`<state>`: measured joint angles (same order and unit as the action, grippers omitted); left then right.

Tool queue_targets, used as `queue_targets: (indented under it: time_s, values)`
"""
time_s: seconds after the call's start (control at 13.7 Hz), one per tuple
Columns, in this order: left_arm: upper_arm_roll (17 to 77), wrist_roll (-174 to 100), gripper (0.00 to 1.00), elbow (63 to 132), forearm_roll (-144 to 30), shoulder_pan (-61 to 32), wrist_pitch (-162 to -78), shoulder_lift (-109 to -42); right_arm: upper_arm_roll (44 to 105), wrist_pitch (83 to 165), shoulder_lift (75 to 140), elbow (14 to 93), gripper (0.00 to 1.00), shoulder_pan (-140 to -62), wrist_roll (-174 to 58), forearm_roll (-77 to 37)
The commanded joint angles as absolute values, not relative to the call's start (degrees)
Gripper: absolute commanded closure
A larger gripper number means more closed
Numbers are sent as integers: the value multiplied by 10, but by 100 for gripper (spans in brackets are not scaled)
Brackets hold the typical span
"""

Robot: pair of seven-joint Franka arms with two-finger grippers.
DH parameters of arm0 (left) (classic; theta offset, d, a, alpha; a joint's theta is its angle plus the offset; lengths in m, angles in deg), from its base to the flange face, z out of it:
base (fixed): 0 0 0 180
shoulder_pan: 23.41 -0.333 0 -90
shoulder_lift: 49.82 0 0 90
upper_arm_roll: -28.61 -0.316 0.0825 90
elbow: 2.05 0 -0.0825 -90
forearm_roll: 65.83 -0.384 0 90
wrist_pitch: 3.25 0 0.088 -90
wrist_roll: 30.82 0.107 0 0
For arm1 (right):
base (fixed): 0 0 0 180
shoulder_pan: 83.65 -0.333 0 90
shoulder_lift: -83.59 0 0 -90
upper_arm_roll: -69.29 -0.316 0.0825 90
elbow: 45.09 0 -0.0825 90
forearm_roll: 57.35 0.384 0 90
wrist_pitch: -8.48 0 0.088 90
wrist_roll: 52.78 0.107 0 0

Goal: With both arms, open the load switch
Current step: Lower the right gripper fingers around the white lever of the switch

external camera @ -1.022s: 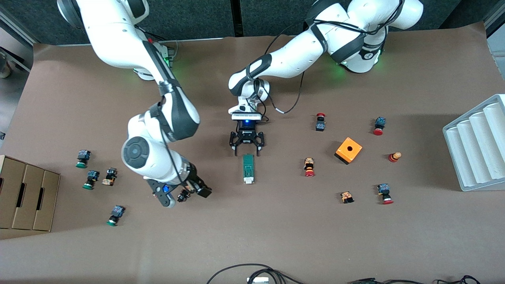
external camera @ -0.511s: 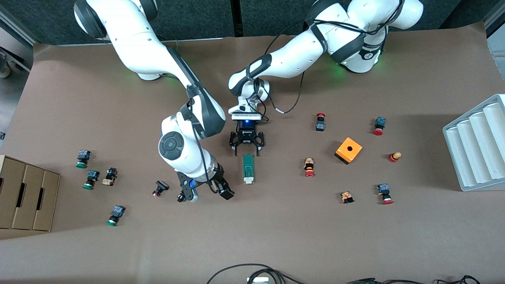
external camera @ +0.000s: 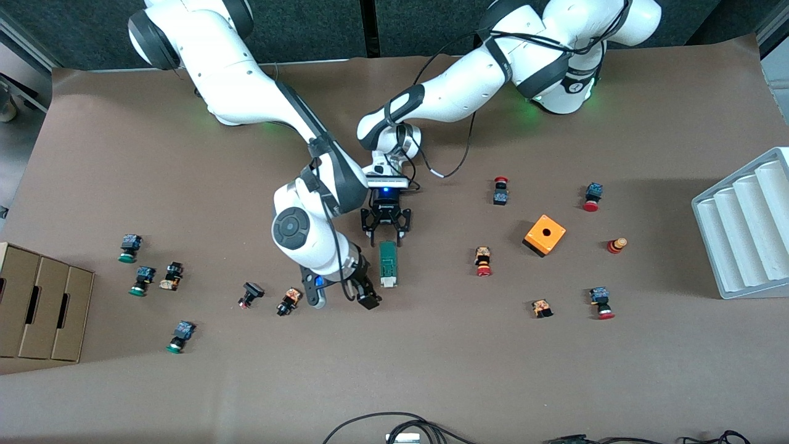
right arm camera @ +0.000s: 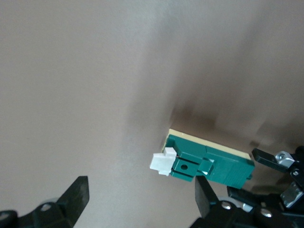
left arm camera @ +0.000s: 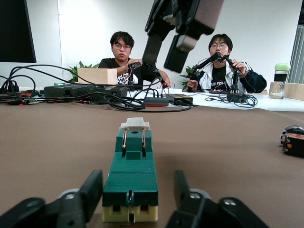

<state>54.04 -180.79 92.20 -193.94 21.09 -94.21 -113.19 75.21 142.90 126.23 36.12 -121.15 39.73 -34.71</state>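
Observation:
The load switch (external camera: 388,262) lies flat mid-table, a dark-green block whose white piece (external camera: 388,282) points toward the front camera. My left gripper (external camera: 386,238) is low at its green end. In the left wrist view the fingers (left arm camera: 90,190) flank the load switch (left arm camera: 130,175), one almost touching and the other with a gap. My right gripper (external camera: 341,301) hangs open and empty beside the white end, toward the right arm's end of the table. In the right wrist view, the load switch (right arm camera: 209,164) lies by one finger of the right gripper (right arm camera: 141,199).
An orange cube box (external camera: 545,235) and several red-capped buttons (external camera: 483,261) lie toward the left arm's end, by a white ridged tray (external camera: 746,228). Two small buttons (external camera: 289,301) lie beside the right gripper. Green-capped buttons (external camera: 143,280) and cardboard boxes (external camera: 43,302) sit at the right arm's end.
The right arm swept from its end of the table toward the switch's white end, uncovering two small buttons. The left gripper's fingers drew in around the switch's green end.

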Motion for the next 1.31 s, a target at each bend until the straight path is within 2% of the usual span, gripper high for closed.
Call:
queue_targets:
  time_s: [0.0,0.88,1.17,1.24]
  values:
    - [535,-1834,40,887,-1948,212,-954,-1181,748,1444,1288,338,1,-1217,422,-330]
    - [535,-1836,40,888,-1947,215,-954,-1184,743,1456,1330,322,2,-1224,457,-291]
    - [535,-1836,40,888,-1947,215,-953,-1184,743,1456,1335,322,10,-1224,464,-291]
    - [535,-1836,40,888,-1947,216,-953,-1184,743,1456,1337,322,16,-1224,466,-291]
